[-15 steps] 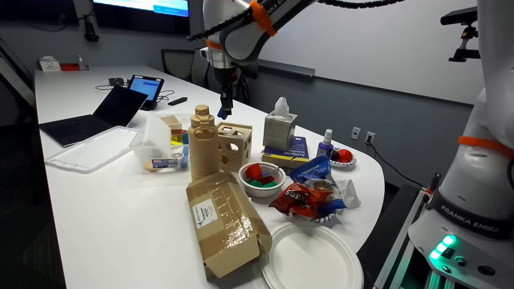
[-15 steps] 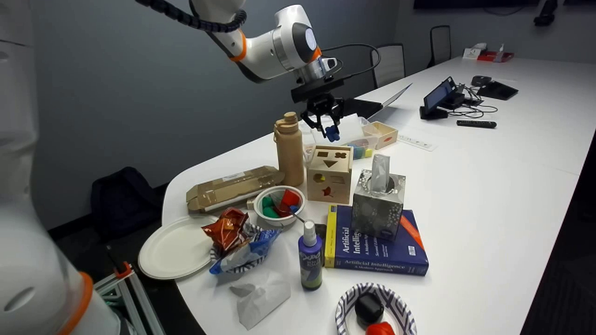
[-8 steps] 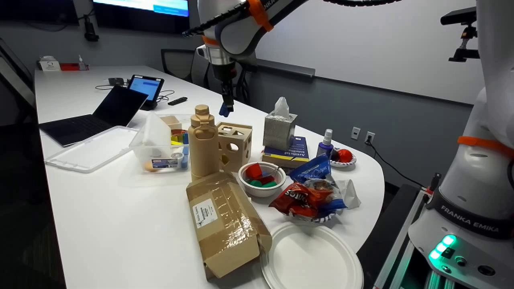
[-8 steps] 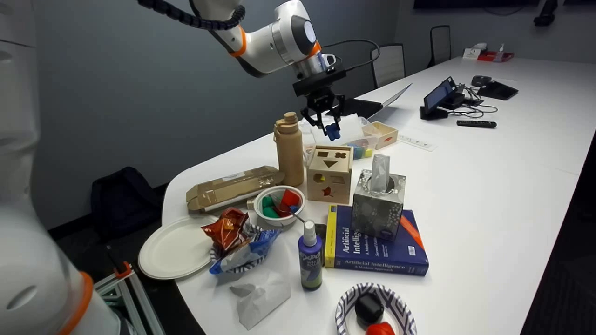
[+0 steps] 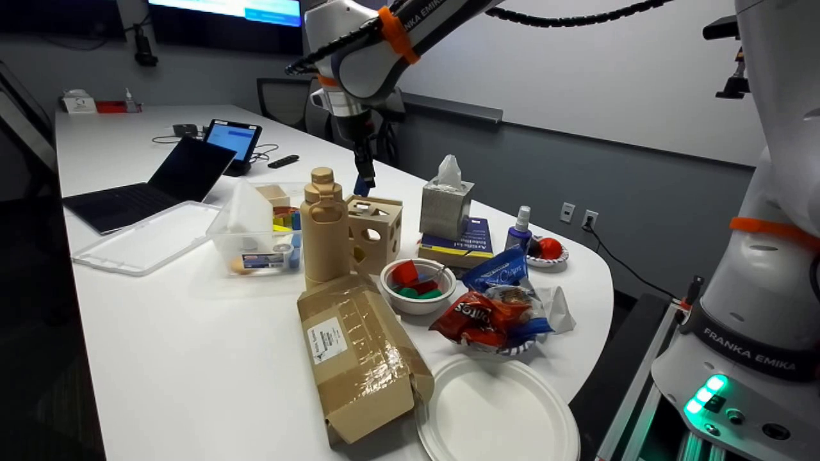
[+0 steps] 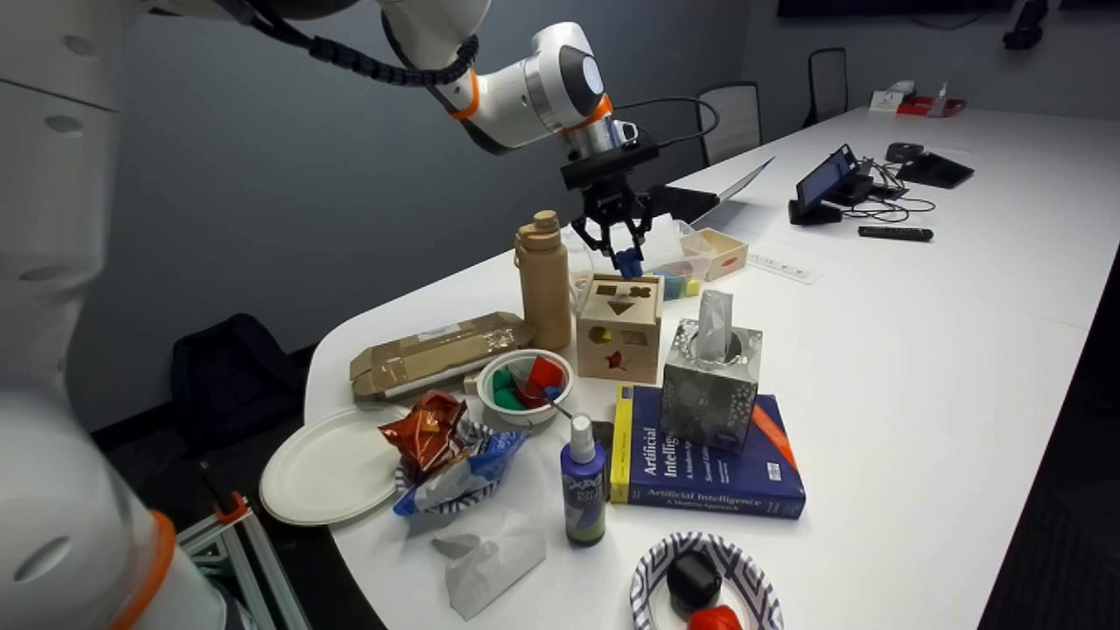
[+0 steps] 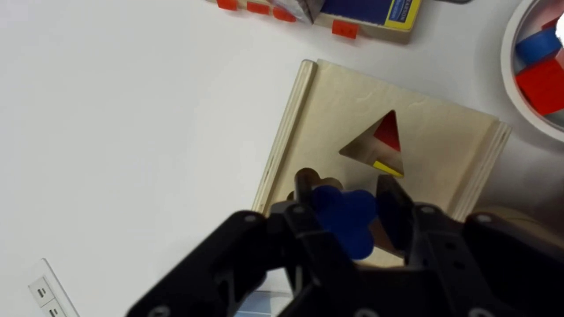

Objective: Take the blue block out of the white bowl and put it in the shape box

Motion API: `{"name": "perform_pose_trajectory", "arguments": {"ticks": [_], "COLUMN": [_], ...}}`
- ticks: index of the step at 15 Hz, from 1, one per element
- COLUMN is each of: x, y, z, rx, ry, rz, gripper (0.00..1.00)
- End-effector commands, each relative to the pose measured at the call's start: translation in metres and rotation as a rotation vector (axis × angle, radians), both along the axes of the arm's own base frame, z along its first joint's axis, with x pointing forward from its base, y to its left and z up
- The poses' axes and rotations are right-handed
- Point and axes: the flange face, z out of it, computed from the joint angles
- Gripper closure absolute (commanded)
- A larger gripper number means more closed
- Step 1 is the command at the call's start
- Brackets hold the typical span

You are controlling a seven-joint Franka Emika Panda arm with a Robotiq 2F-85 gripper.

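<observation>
The blue block [image 7: 348,220] is a small four-lobed clover piece. My gripper [image 6: 626,254] is shut on it, with one finger on each side. The pale wooden shape box [image 6: 618,324] stands upright below the gripper, with a triangle, a rectangle and a clover hole in its top [image 7: 423,132]. In the wrist view the block covers part of the clover hole. In an exterior view the block [image 5: 361,187] hangs just above the box's back edge; I cannot tell whether it touches. The white bowl [image 5: 418,307] beside the box holds red, green and blue pieces.
A tan bottle [image 6: 546,297] stands right beside the box. A tissue box [image 6: 713,385] on a blue book [image 6: 700,490] stands near it. A clear plastic bin [image 5: 256,259], a cardboard box [image 5: 365,358], snack packets [image 5: 480,320] and a spray bottle [image 6: 584,490] are around.
My gripper has moved down with the blue block, closer to the top of the shape box. It stays shut on the block. The bowl and box have not moved.
</observation>
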Motion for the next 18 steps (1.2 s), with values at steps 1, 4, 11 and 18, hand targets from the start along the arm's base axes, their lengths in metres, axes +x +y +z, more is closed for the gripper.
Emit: {"name": "perform_pose_trajectory", "arguments": {"ticks": [1, 4, 11, 18], "x": [0.023, 0.033, 0.044, 0.046], "y": [0.004, 0.004, 0.001, 0.004], "z": [-0.001, -0.001, -0.002, -0.022], "rx": [-0.035, -0.047, -0.066, -0.058], "ry": [0.023, 0.045, 0.100, 0.161], "rz": [0.006, 0.001, -0.012, 0.003], "gripper": [0.84, 0.84, 0.84, 0.84]}}
